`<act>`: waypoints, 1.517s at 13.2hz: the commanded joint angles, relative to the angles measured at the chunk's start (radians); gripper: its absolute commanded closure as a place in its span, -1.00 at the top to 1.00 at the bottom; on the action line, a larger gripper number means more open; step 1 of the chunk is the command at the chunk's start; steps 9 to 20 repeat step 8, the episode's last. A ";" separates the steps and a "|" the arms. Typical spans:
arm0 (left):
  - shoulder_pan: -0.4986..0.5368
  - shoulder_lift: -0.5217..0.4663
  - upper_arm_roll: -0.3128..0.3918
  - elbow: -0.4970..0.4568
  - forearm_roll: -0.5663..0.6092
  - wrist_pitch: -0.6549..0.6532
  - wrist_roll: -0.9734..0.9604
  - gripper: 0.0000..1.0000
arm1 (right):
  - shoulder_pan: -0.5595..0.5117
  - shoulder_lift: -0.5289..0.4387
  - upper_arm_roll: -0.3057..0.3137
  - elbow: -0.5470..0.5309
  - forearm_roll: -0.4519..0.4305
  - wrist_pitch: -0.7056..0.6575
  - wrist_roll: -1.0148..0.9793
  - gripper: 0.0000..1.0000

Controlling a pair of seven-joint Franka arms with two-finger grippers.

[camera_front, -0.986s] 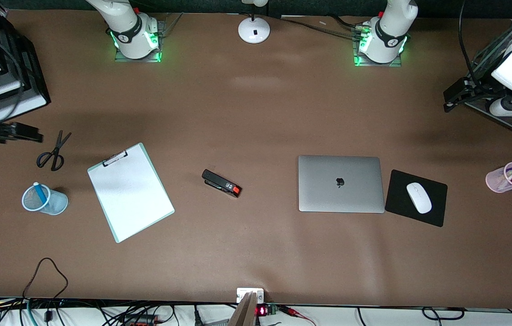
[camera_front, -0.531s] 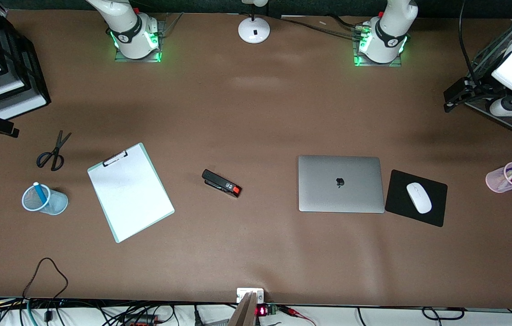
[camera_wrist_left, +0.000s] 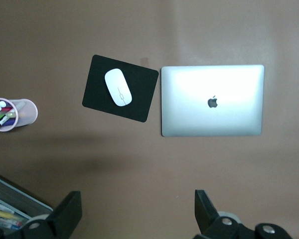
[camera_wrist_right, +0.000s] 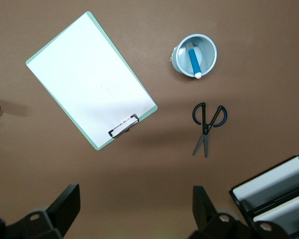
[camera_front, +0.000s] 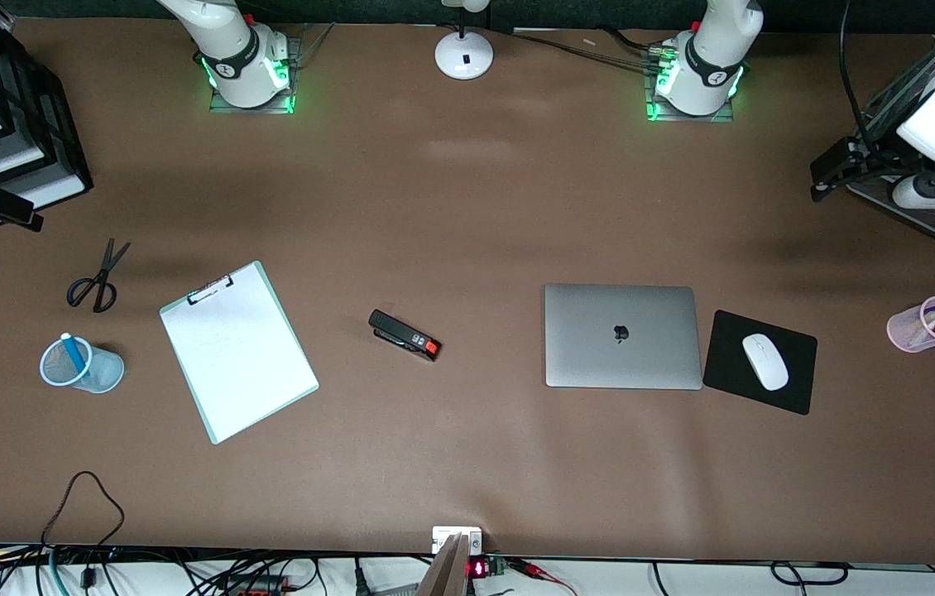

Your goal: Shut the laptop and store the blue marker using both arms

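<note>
Lying shut, the laptop point(camera_front: 622, 335) rests; the blue marker point(camera_front: 73, 353) stands in its mesh cup point(camera_front: 83, 367). Right tool point(camera_wrist_right: 134, 206) just lifted clear, left tool point(camera_wrist_left: 137, 209) waits, both spread open.

Brown bench point(camera_front: 467, 207) carrying, toward the right arm's end, black scissors point(camera_front: 95, 277), a blue mesh cup point(camera_front: 83, 366) nearer the front camera than those, and beside them a white clipboard point(camera_front: 237, 351) lying at a slant. Near the middle, a black stapler point(camera_front: 404, 334). Toward the left arm's end, the closed laptop point(camera_front: 621, 336) lying flat, just beside it a black mouse pad point(camera_front: 724, 360), and well apart a pink pen cup point(camera_front: 927, 325).
</note>
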 commanded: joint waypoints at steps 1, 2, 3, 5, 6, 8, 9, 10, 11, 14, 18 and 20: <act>0.026 -0.031 -0.001 -0.018 -0.020 -0.015 0.086 1.00 | 0.006 -0.043 0.017 -0.051 -0.005 0.010 0.013 1.00; 0.026 -0.033 -0.002 -0.019 -0.030 -0.015 0.086 1.00 | 0.007 -0.043 0.020 -0.044 -0.012 -0.008 0.013 1.00; 0.026 -0.035 -0.002 -0.024 -0.031 -0.015 0.088 1.00 | 0.007 -0.043 0.020 -0.041 -0.013 -0.013 0.013 1.00; 0.025 -0.067 -0.004 -0.063 -0.031 -0.003 0.088 1.00 | 0.009 -0.043 0.021 -0.038 -0.013 -0.016 0.014 1.00; 0.025 -0.071 -0.004 -0.067 -0.031 0.000 0.086 1.00 | 0.009 -0.043 0.021 -0.038 -0.010 -0.015 0.018 1.00; 0.025 -0.070 -0.004 -0.061 -0.031 -0.001 0.085 1.00 | 0.007 -0.044 0.020 -0.034 -0.003 -0.015 0.018 1.00; 0.025 -0.070 -0.004 -0.061 -0.031 -0.001 0.085 1.00 | 0.007 -0.044 0.020 -0.034 -0.003 -0.015 0.018 1.00; 0.025 -0.070 -0.004 -0.061 -0.031 -0.001 0.085 1.00 | 0.007 -0.044 0.020 -0.034 -0.003 -0.015 0.018 1.00; 0.025 -0.070 -0.004 -0.061 -0.031 -0.001 0.085 1.00 | 0.007 -0.044 0.020 -0.034 -0.003 -0.015 0.018 1.00; 0.025 -0.070 -0.004 -0.061 -0.031 -0.001 0.085 1.00 | 0.007 -0.044 0.020 -0.034 -0.003 -0.015 0.018 1.00; 0.025 -0.070 -0.004 -0.061 -0.031 -0.001 0.085 1.00 | 0.007 -0.044 0.020 -0.034 -0.003 -0.015 0.018 1.00; 0.025 -0.070 -0.004 -0.061 -0.031 -0.001 0.085 1.00 | 0.007 -0.044 0.020 -0.034 -0.003 -0.015 0.018 1.00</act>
